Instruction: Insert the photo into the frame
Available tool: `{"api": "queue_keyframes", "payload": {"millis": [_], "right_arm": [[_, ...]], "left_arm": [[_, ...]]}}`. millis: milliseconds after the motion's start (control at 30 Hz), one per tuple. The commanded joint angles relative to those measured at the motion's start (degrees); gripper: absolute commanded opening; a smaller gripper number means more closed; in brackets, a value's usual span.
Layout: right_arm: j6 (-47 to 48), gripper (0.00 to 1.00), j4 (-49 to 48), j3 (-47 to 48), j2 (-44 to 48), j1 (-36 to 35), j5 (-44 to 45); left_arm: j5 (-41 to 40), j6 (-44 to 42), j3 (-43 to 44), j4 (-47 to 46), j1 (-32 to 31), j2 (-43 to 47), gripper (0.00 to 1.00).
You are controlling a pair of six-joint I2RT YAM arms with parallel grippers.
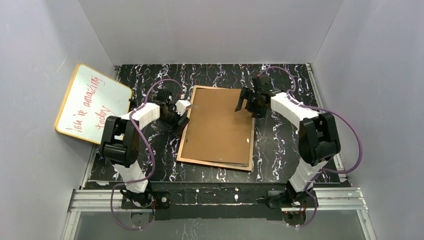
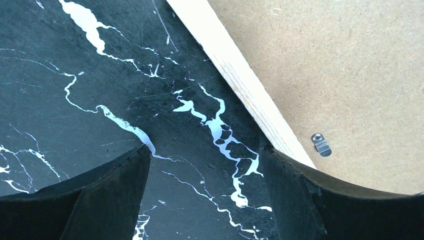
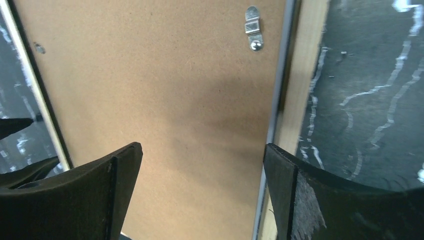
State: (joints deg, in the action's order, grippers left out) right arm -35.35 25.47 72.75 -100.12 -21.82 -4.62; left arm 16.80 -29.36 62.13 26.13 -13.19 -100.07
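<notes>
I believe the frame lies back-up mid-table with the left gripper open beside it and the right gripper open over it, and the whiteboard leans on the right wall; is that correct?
Not quite: the top view shows the whiteboard leaning on the left wall. The rest holds: the frame lies back-up mid-table, with the left gripper open beside it and the right gripper open over it.

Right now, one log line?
tan wooden rectangular frame: back up | brown backing board: covering it | left claw: open, beside frame | right claw: open, over board | photo: unseen
</notes>
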Motion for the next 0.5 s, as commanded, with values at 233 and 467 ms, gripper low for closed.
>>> {"api": "queue_keyframes", "payload": {"millis": [233, 467], "right_arm": [[3.8, 0.99, 6.0, 3.0, 3.3, 0.1, 7.9], [0.3, 0.99, 5.7, 3.1, 5.1, 0.8, 6.0]], "left_arm": [[3.1, 1.0, 1.7, 5.7, -0.3, 0.5, 0.8], [3.8, 1.1, 1.6, 6.0, -0.1, 0.6, 0.8]]}}
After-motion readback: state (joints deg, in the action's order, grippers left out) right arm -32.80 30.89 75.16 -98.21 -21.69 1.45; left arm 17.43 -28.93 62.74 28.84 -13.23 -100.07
